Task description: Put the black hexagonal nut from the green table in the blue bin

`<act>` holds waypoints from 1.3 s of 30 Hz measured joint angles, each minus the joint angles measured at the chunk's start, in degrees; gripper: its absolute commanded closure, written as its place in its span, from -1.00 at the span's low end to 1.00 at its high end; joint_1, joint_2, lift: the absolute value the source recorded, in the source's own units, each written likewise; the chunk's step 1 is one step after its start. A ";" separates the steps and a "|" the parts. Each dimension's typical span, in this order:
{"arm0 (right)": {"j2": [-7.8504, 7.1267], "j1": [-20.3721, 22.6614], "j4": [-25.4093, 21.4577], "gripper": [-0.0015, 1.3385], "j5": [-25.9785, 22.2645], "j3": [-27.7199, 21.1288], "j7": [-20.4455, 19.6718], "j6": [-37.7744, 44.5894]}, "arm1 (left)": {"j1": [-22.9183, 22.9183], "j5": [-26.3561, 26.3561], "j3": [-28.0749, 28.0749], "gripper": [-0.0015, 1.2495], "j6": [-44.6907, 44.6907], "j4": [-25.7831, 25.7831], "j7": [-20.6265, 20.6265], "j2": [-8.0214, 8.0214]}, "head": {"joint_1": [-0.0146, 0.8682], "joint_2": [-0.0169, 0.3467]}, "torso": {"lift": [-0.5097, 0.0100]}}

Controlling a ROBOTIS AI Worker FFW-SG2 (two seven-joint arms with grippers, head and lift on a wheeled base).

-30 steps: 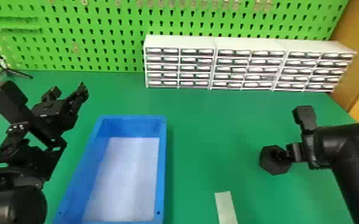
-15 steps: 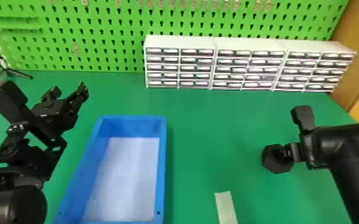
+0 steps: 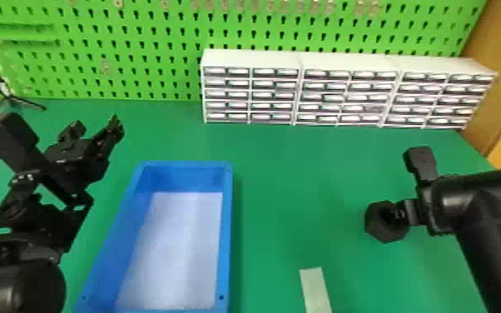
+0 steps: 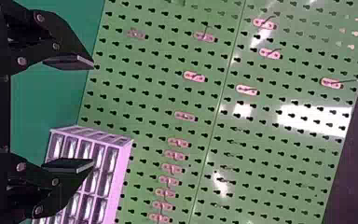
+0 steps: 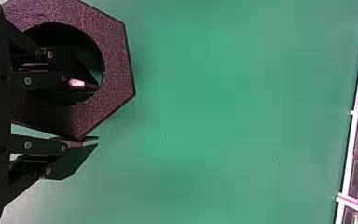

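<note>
Black hexagonal nut [image 3: 380, 233] straddled by the right gripper [image 3: 401, 214], well apart from the blue bin [image 3: 228, 233]

The nut is a thick, dark, six-sided ring with straight outer edges, crisp corners and a wide round hole. It is to the right of the bin, on or just over the green table [image 3: 287, 187]; whether it touches the surface I cannot tell. One finger [image 5: 81, 85] of the right gripper sits inside the hole; the other [image 5: 77, 156] is outside, at a corner of the rim. The claw is part-way open, with the ring's wall between its fingers and a dark strip visible between the inner finger and that wall.

The head view gives the layout: the bin, with its pale floor bare, a pale strip [image 3: 315, 289] on the table between bin and nut, and the white drawer units [image 3: 249, 58] at the back before the green pegboard [image 3: 158, 31]. The right wrist view brings out what is small there: the nut's finely speckled face and the finger within its round opening. The left gripper [image 3: 97, 125] is over the table's left side; the left wrist view shows its fingers spread wide with nothing between them, facing the pegboard and its small metal hooks [image 4: 194, 76].
</note>
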 measured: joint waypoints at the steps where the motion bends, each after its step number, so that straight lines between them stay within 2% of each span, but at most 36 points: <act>1: 0.10 0.00 0.00 0.59 0.39 -0.09 0.35 -0.06 | 0.00 0.00 0.00 -0.19 0.00 0.00 0.00 0.00 | 0.60 -0.86 | 0.59; 11: 1.20 0.41 -1.65 0.59 4.10 -0.79 3.35 -0.97 | 0.09 0.10 0.25 -0.19 0.00 -0.01 -0.09 0.00 | 0.60 -0.86 | 0.59; 23: 2.30 2.85 -10.02 0.59 6.04 -4.54 3.56 -5.85 | 0.22 0.14 0.35 -0.19 0.00 -0.05 -0.10 0.00 | 0.60 -0.86 | 0.59; 35: 2.39 7.08 -20.23 0.59 2.60 -10.39 3.43 -21.96 | 0.39 0.12 0.41 -0.19 0.00 0.00 -0.09 0.00 | 0.60 -0.86 | 0.59; 39: 2.75 8.18 -23.46 0.59 -0.33 -11.95 1.16 -28.77 | 0.39 -0.04 0.33 -0.19 0.00 0.17 -0.09 0.00 | 0.60 -0.86 | 0.59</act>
